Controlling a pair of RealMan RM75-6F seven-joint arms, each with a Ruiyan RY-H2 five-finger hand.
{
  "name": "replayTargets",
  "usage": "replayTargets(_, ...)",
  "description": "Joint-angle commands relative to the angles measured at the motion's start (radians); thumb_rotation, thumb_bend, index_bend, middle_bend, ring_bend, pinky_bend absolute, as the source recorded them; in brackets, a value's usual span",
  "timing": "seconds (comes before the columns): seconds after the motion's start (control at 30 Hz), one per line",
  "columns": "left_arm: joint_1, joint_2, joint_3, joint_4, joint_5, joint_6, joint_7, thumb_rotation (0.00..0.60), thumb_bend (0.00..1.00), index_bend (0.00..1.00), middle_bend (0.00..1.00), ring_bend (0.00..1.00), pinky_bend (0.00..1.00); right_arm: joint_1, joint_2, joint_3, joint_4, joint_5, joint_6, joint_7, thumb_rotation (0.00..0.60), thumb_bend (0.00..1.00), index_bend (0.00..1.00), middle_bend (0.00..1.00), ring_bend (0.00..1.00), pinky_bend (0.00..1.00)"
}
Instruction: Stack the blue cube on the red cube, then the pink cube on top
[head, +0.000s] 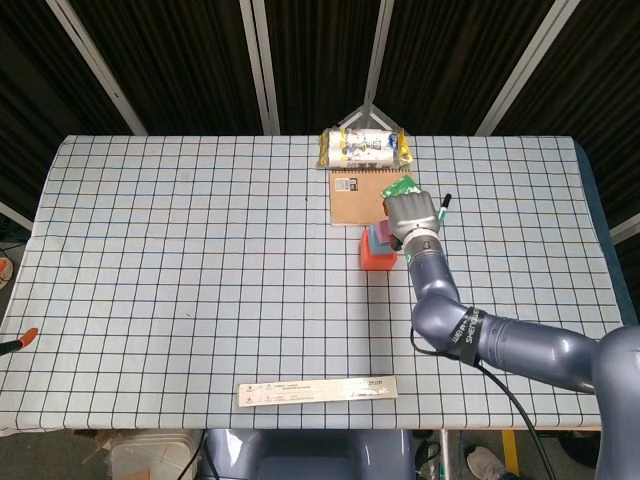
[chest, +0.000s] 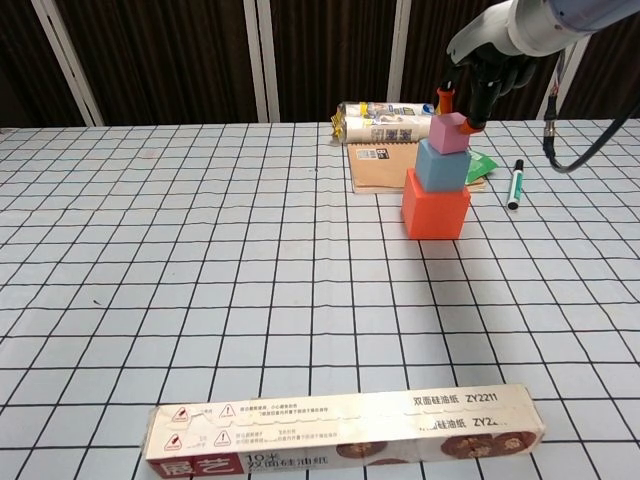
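Pink cube (chest: 450, 132) sits on the blue cube (chest: 441, 165), which sits on the red cube (chest: 435, 208), toward the desk's (chest: 200, 250) far right, and the right hand (chest: 480, 75) hovers there, fingertips (chest: 472, 118) right at the pink one, can't tell if gripping.

Pink cube (chest: 449, 133), blue cube (chest: 441, 165), red cube (chest: 435, 212); white black-gridded tablecloth (chest: 200, 260).
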Motion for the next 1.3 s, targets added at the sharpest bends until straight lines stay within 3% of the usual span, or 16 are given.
replayTargets(0.03,0.0,0.0,0.0,0.0,-0.001,0.0,0.0,0.6,0.17,0.03,0.0,0.0,0.0,0.001,0.001,-0.002,-0.002,0.001,0.001,0.0,0.6,0.4,0.31,1.0,1.0,1.0)
replayTargets(0.37,0.001,0.001,0.0,0.002,0.003,0.001,-0.006,0.6,0.17,0.03,0.0,0.0,0.0,0.012,0.013,-0.02,-0.024,0.02,0.009,-0.019,0.6,0.21,0.25,1.0,1.0,1.0)
replayTargets(0.63,0.005,0.009,0.002,0.002,0.012,0.004,-0.025,0.6,0.17,0.03,0.0,0.0,0.0,-0.024,0.087,-0.022,-0.136,-0.049,0.042,0.027,0.6,0.18,0.23,1.0,1.0,1.0)
replayTargets(0.77,0.011,0.015,0.003,0.001,0.021,0.01,-0.045,0.6,0.17,0.03,0.0,0.0,0.0,-0.121,0.186,-0.042,-0.303,-0.246,0.121,0.125,0.6,0.18,0.23,1.0,1.0,1.0)
replayTargets(1.0,0.017,0.023,0.01,-0.004,0.043,0.018,-0.066,0.6,0.17,0.03,0.0,0.0,0.0,-0.437,0.346,-0.143,-0.587,-0.758,0.391,0.395,0.6,0.18,0.2,1.0,1.0,1.0)
replayTargets(1.13,0.021,0.024,0.017,-0.008,0.06,0.027,-0.068,0.6,0.17,0.03,0.0,0.0,0.0,-0.624,0.367,-0.233,-0.609,-1.004,0.517,0.541,0.6,0.18,0.2,1.0,1.0,1.0)
replayTargets(1.3,0.027,0.025,0.025,-0.012,0.081,0.037,-0.071,0.6,0.17,0.03,0.0,0.0,0.0,-0.836,0.31,-0.335,-0.519,-1.255,0.651,0.708,0.6,0.18,0.2,1.0,1.0,1.0)
